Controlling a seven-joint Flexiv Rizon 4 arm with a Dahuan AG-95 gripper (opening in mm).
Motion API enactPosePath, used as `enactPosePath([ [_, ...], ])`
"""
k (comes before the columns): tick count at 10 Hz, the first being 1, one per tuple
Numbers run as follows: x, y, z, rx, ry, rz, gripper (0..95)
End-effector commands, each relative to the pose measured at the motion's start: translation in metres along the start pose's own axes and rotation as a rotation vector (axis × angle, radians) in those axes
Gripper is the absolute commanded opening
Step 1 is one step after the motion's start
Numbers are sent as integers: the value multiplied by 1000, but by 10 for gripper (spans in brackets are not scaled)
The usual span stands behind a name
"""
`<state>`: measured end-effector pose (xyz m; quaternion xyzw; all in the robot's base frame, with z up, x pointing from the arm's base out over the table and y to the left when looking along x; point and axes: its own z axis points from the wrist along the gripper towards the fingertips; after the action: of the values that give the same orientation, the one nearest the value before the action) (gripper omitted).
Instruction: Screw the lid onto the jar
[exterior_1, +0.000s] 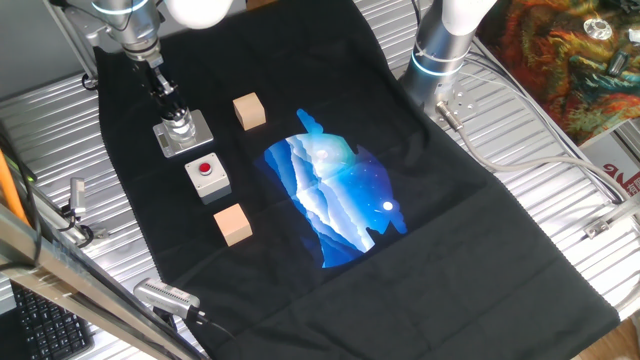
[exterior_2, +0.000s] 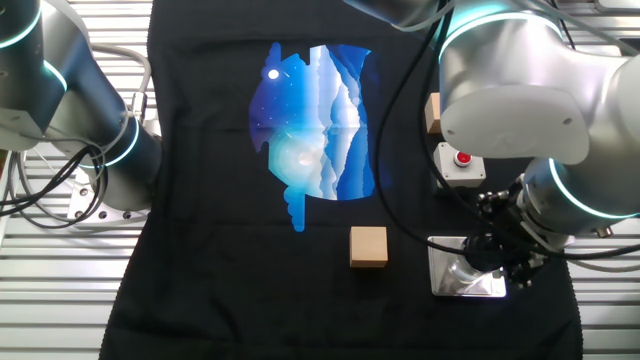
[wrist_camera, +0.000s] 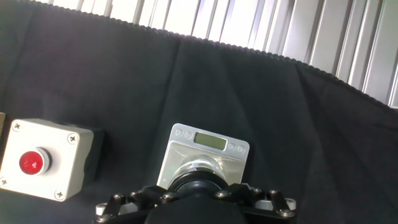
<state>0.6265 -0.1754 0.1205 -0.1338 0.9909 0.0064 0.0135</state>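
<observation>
Jar (wrist_camera: 200, 168) on a digital scale, mostly hidden beneath the gripper (wrist_camera: 198, 190); jaws' state unclear, lid unseen.

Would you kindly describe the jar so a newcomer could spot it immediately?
On the black cloth, find the column of small items beside the blue print. The jar is under the gripper; unlike the wooden cubes and button box, it stands on a digital scale.

Layout of the things on the cloth

The jar (exterior_1: 181, 127) stands on a digital scale (exterior_1: 199, 137), under the gripper (exterior_1: 176, 112). Just beside the scale is the button box (exterior_1: 208, 177). One wooden cube (exterior_1: 249, 111) lies behind the box, another cube (exterior_1: 232, 223) in front of it.
</observation>
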Motion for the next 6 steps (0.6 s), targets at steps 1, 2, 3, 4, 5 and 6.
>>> enactPosePath([
  [1, 0, 0, 0, 1, 2, -39, 760],
  [2, 0, 0, 0, 3, 6, -82, 760],
  [3, 0, 0, 0, 13, 12, -152, 760],
  [4, 0, 0, 0, 11, 18, -239, 760],
  [5, 0, 0, -1, 8, 22, -314, 760],
  [6, 0, 0, -1, 0, 34, -442, 760],
])
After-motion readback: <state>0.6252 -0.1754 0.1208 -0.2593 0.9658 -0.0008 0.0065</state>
